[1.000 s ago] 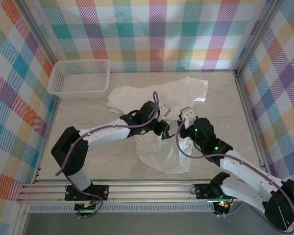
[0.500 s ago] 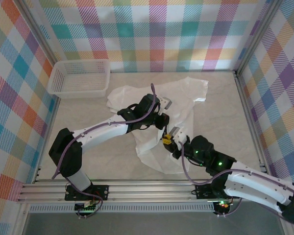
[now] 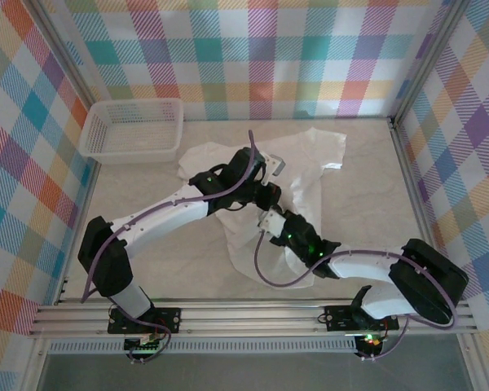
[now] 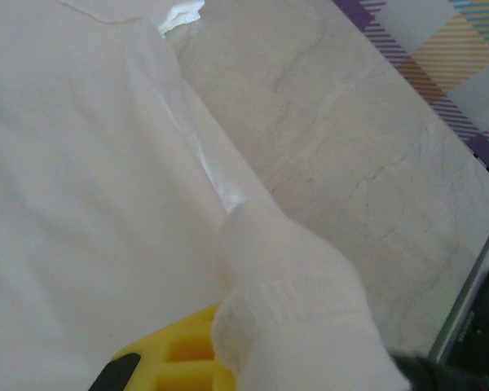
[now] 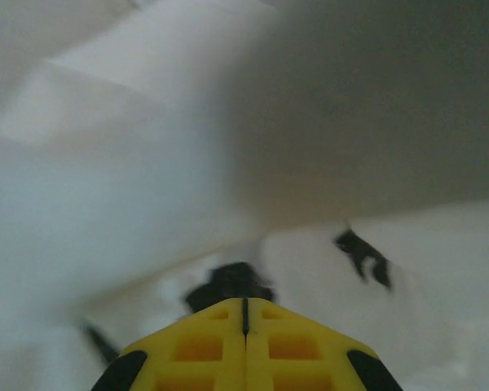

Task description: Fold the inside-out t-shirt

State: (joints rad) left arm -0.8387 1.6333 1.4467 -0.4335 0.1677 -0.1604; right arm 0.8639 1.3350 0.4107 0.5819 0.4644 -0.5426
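The inside-out t-shirt (image 3: 301, 175) lies white and crumpled on the middle of the table. My left gripper (image 3: 270, 194) hovers over its centre, shut on a bunched fold of the shirt. In the left wrist view the hemmed fold (image 4: 297, 318) drapes over one yellow finger (image 4: 183, 358). My right gripper (image 3: 270, 221) sits just in front of the left one, low at the shirt. In the right wrist view its yellow jaws (image 5: 244, 305) are pressed together with nothing visible between them. White cloth with blurred black print marks (image 5: 363, 257) surrounds them, and a shaded layer hangs overhead.
A white mesh basket (image 3: 132, 130) stands at the far left corner of the table. Checked walls close in the back and both sides. Bare marble table (image 3: 375, 204) lies right of the shirt, and more to its left front (image 3: 171, 261).
My right arm has swung left, carrying its gripper from the shirt's right side in under the left gripper. My left gripper has risen with the fold.
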